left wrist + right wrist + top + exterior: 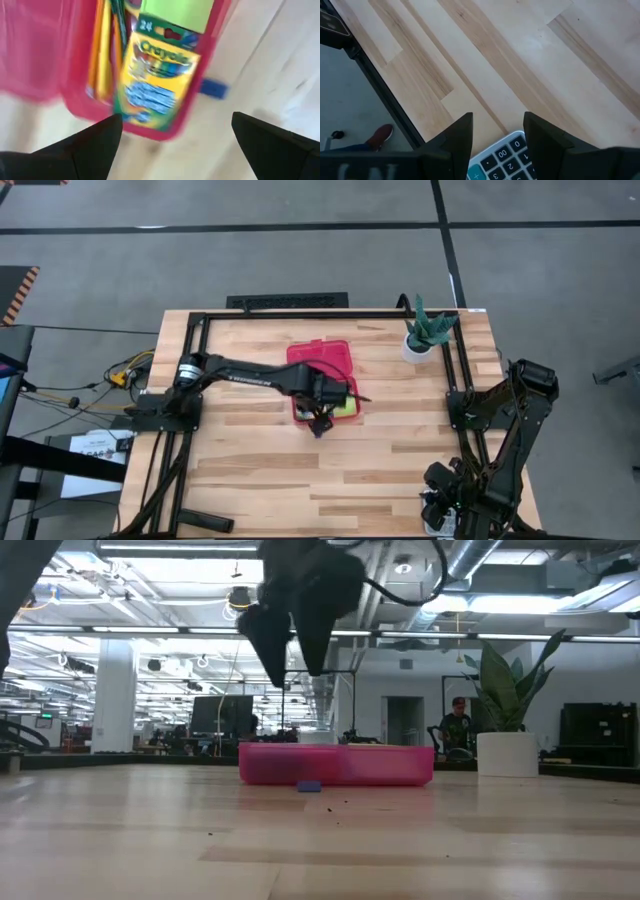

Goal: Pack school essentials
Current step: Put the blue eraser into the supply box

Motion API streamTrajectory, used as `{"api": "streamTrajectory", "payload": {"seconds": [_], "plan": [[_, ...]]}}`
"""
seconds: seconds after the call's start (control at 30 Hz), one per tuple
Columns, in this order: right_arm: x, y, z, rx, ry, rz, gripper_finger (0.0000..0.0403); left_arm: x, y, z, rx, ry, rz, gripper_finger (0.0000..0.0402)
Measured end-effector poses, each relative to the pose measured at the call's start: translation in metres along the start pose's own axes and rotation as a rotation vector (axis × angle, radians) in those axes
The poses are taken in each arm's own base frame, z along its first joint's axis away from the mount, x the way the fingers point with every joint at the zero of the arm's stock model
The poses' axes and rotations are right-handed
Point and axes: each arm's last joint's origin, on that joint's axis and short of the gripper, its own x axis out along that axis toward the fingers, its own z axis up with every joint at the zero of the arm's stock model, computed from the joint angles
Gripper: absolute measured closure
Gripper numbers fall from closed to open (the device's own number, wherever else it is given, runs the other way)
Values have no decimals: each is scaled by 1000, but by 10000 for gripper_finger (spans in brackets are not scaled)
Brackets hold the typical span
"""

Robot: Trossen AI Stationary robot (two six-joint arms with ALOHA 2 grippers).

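Since the yellow-green cardboard crayon box (157, 82) is lying packed in the pink plastic case (322, 360) at frame centre, the left gripper (320, 418) is hovering above, fingers wide and empty, while the right gripper (497, 140), fingers apart, is waiting lower right over the grey calculator (502, 160).

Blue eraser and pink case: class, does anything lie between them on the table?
No. In the low view the blue eraser lies just in front of the pink case wall, nothing between; the left wrist view agrees.

The pink case (322, 358) and left arm (250, 373) block the table's (260, 470) centre. The potted plant (424, 332) stands at two o'clock. From five through seven o'clock the wood lies bare.
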Motion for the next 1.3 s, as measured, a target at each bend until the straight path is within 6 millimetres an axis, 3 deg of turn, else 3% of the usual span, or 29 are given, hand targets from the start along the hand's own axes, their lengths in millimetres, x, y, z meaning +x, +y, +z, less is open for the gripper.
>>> {"api": "streamTrajectory", "payload": {"seconds": [0.13, 0.3, 0.4, 0.6, 0.8, 1.07, 1.3], "plan": [[0, 0, 0, 5, 1, 3, 221, -5, -32, -19, -227, -23, 1, 41], [0, 0, 0, 28, -1, 5, 221, 0, -82, -45, -343, -143, 19, 52], [0, 1, 0, 30, -1, 9, 221, 4, -101, -51, -426, -274, 35, 58], [0, 2, 0, 33, 1, 20, 221, 40, -113, -53, -651, -288, 103, 69], [0, 3, 0, 37, 4, 30, 221, 75, -121, -47, -695, -321, 128, 70], [0, 5, -1, 27, 11, 50, 221, 80, -114, -44, -844, -388, 183, 70], [0, 5, -1, 16, 12, 50, 221, 83, -120, -48, -983, -361, 130, 70]]}}
